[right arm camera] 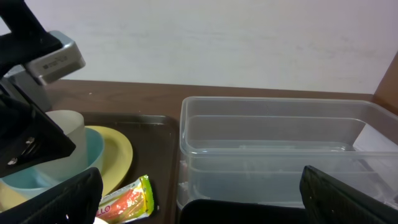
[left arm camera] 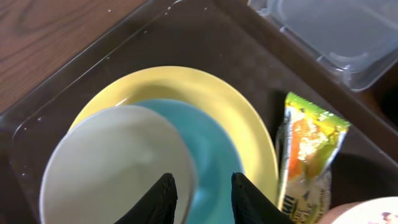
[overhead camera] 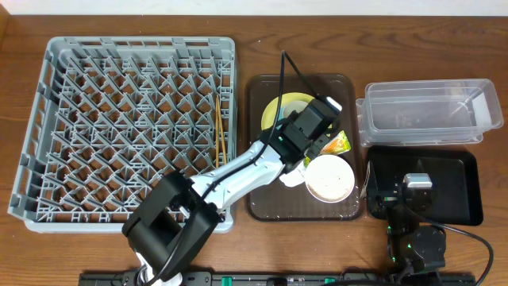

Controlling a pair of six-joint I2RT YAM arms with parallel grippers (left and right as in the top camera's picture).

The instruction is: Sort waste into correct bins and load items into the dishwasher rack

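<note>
On the yellow plate (left arm camera: 217, 93) sits the light blue bowl (left arm camera: 214, 146), and the small white cup (left arm camera: 112, 162) stands inside it. My left gripper (left arm camera: 202, 196) hovers partly open over the cup's rim, one finger above the cup's inside and the other above the blue bowl, holding nothing. The snack wrapper (left arm camera: 308, 155) lies beside the plate, and the white bowl (overhead camera: 329, 176) is near it. Two chopsticks (overhead camera: 220, 131) lie in the dishwasher rack (overhead camera: 143, 41). My right gripper (right arm camera: 205, 205) stands wide open and empty over the black tray (overhead camera: 460, 183), facing the clear tub (right arm camera: 273, 149).
Plate, bowls and wrapper all rest on a brown serving tray (overhead camera: 262, 206) between the rack and the bins. The left arm (overhead camera: 238, 171) stretches across the rack's near right corner. Something white (right arm camera: 373, 140) shows in the tub's right end.
</note>
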